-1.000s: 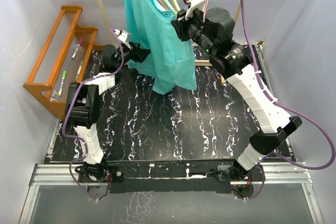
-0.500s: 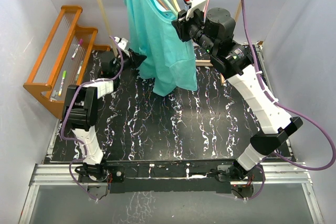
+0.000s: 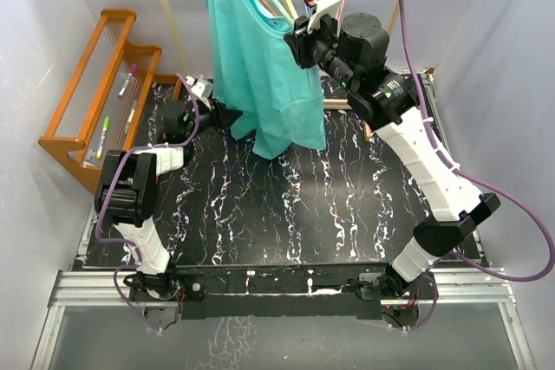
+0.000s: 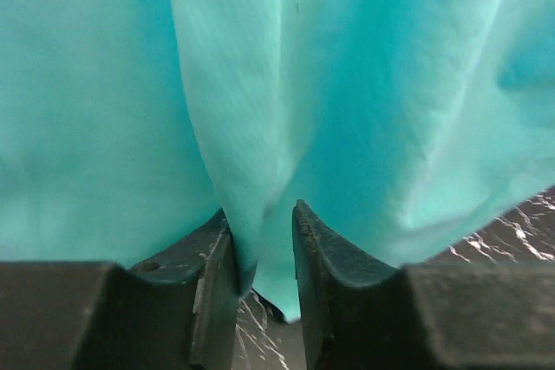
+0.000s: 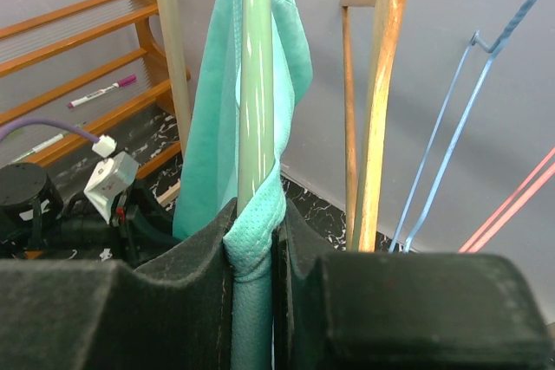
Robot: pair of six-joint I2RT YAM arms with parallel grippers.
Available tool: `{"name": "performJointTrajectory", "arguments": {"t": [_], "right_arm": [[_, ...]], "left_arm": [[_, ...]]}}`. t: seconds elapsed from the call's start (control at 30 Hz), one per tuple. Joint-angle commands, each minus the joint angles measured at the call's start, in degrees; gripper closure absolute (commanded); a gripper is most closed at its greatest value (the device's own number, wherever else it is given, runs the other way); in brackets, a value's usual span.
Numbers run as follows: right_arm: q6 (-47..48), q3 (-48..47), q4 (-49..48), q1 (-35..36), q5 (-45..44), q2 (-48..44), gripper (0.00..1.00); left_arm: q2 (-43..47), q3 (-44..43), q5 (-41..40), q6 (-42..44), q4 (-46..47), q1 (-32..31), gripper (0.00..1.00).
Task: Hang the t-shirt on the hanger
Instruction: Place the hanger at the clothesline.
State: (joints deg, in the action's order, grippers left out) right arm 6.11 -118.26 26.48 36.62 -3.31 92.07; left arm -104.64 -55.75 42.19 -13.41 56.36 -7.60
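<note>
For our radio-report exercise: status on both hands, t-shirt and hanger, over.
Right hand shut on hanger, t-shirt cloth pinched with it. Left hand straddling a t-shirt fold, grip unclear. T-shirt draped over hanger. Wooden hanger close beside.

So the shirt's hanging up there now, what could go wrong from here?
1. The left tool has a fold of the t-shirt between its fingers; pulling sideways could drag the cloth off the hanger.
2. The right tool pinches the hanger and cloth together; if it lets go, the hanger may drop, since I cannot see its hook resting on anything.
3. The orange wooden hanger hangs close beside; it could get knocked.
</note>
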Motion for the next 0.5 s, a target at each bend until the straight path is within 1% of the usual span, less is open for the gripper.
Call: {"name": "performJointTrajectory", "arguments": {"t": [0.0,0.03,0.1,0.17,0.3,0.47], "right_arm": [[0.35,-1.78,-9.09,-0.33,-1.44,-3.33,0.92],[0.36,-1.85,-9.16,-0.32,-1.39,-3.31,0.92],[0.36,-1.99,-9.25,-0.37,-1.24,-3.05,0.92],[0.36,-2.28,-9.45,-0.49,-1.07,-2.63,0.92],[-0.02,-5.16,-9.77,-0.8,-0.27,0.06,0.92],[0.56,-13.58,-7.42,-0.95,-1.38,6.61,0.92]], "left_arm": [[4.55,3.89,4.53,-3.43,0.81,0.64,0.68],[5.28,5.25,5.17,-3.54,0.87,0.73,0.64],[7.51,7.93,5.87,-2.34,0.85,0.78,0.52],[10.19,9.15,5.88,-0.23,-1.7,1.15,0.47],[15.5,8.92,5.11,1.77,-7.46,3.1,0.46],[22.71,4.58,-0.72,6.1,-19.02,5.56,0.44]]}}
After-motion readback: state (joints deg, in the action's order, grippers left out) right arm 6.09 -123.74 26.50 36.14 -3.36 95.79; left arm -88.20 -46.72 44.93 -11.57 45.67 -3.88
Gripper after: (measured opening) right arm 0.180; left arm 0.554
